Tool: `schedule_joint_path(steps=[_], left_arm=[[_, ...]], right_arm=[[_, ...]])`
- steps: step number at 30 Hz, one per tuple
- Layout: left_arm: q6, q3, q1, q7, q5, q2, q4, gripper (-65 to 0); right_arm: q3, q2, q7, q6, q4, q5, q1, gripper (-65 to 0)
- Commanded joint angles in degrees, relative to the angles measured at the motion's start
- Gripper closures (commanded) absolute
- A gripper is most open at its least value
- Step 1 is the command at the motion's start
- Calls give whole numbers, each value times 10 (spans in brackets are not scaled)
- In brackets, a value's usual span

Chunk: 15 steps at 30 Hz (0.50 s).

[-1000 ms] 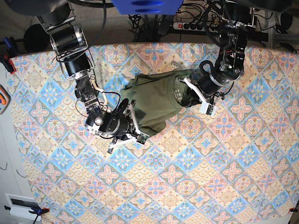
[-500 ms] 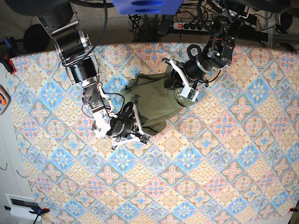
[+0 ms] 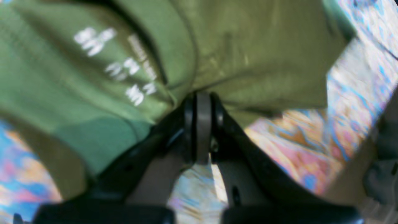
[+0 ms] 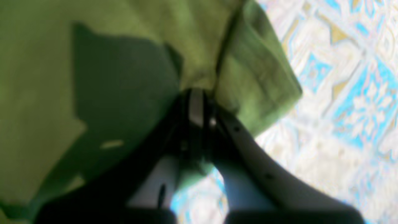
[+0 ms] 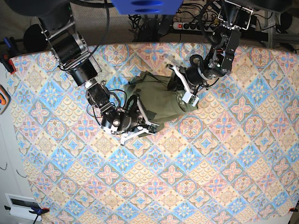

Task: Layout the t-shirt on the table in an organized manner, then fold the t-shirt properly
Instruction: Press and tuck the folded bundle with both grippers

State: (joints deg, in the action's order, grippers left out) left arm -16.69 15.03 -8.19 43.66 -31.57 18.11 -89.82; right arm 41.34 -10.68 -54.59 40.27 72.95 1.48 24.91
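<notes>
The olive-green t-shirt [image 5: 156,99] lies bunched in a heap on the patterned table [image 5: 210,163], a little behind its middle. My left gripper [image 5: 176,89] is shut on the shirt's right edge. In the left wrist view its pads [image 3: 203,102] pinch a fold of t-shirt [image 3: 248,46] beside the neck, where the white printed label [image 3: 121,67] shows. My right gripper [image 5: 142,117] is shut on the shirt's front-left edge. The right wrist view shows that gripper [image 4: 196,96] clamped on a hemmed fold of t-shirt [image 4: 93,62], with the tablecloth [image 4: 342,93] beyond.
A power strip with cables [image 5: 189,25] lies behind the table's back edge, and a blue object [image 5: 147,5] hangs over it. An orange item [image 5: 3,99] sits off the left edge. A white box [image 5: 21,205] is at the lower left.
My left gripper has swung up and to the left in the base view, carrying the shirt's neck side with it. The right gripper has shifted slightly right. The shirt is bunched tighter.
</notes>
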Motion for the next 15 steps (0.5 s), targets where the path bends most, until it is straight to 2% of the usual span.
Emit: schedule_joint_path(steps=[1,6,9,12,15], left_arm=[[7,-3,8,-5,8,5,-5,-1],[7,1,59,-1,8,1,20,-1],[7,30,98,-5,8,1,58,-1],[7,46,120,-7,8,0,81,-1],[7,60,158,-14,8,-20,116,-1]], right_arm=[[-4,-12,-5,-3,33,-2,18,-4],[-8,-54,-37,-3,118,-1,-17,-3],[-9,-76,-57,-3,160,-1,-40,-3],[-28,-89,-64,-3,198,-1,-74,-3],[-60,-91,-65,-3,234,-1,-104,-3]])
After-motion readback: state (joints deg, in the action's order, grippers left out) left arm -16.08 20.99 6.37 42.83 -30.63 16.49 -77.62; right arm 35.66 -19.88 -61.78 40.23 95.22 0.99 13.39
